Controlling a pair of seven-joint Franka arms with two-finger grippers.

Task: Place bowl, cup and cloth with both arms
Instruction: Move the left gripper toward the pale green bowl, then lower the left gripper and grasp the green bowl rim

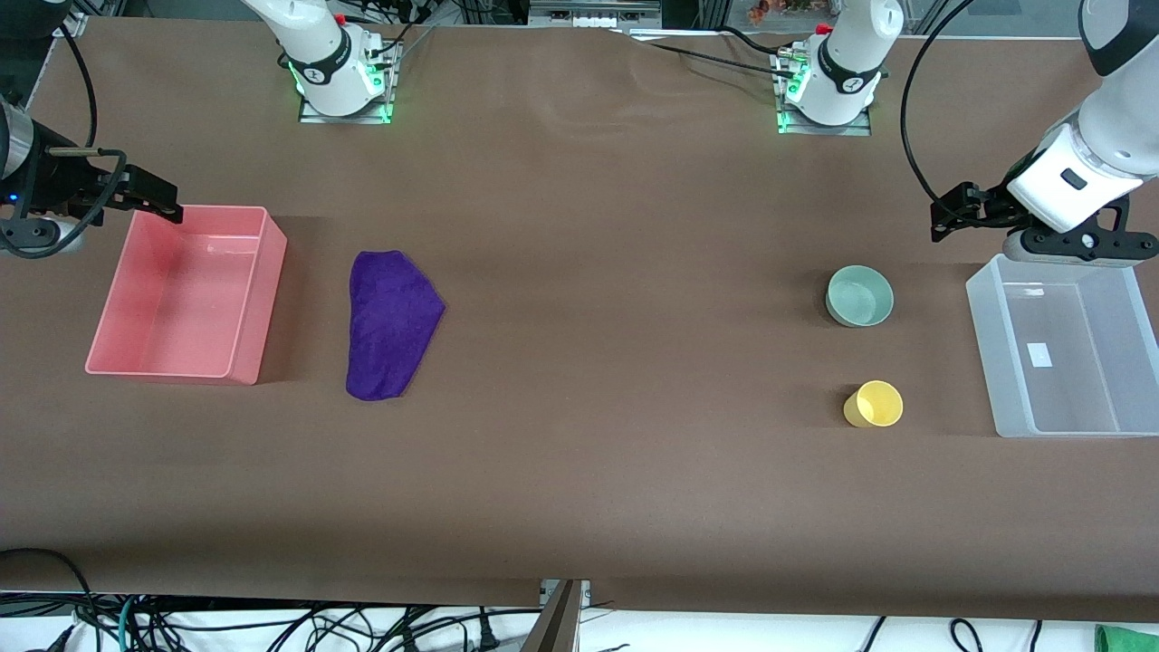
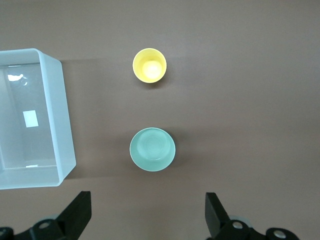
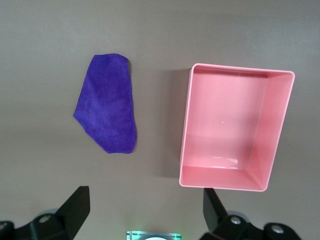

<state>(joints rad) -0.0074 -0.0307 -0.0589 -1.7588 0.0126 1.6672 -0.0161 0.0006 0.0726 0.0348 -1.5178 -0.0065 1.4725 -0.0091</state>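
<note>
Brown table [image 1: 579, 471] with pink bin [image 1: 186, 294], cloth [image 1: 391, 312], bowl [image 1: 859, 296], cup [image 1: 875, 404], clear bin [image 1: 1068, 358].

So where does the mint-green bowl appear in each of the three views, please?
Front view: the bowl sits on the table toward the left arm's end, farther from the camera than the yellow cup, beside the clear bin.
Left wrist view: the bowl is near the picture's middle, between the cup and the open left end effector.
Right wrist view: not in it.
Shared landmark: the yellow cup.
</note>
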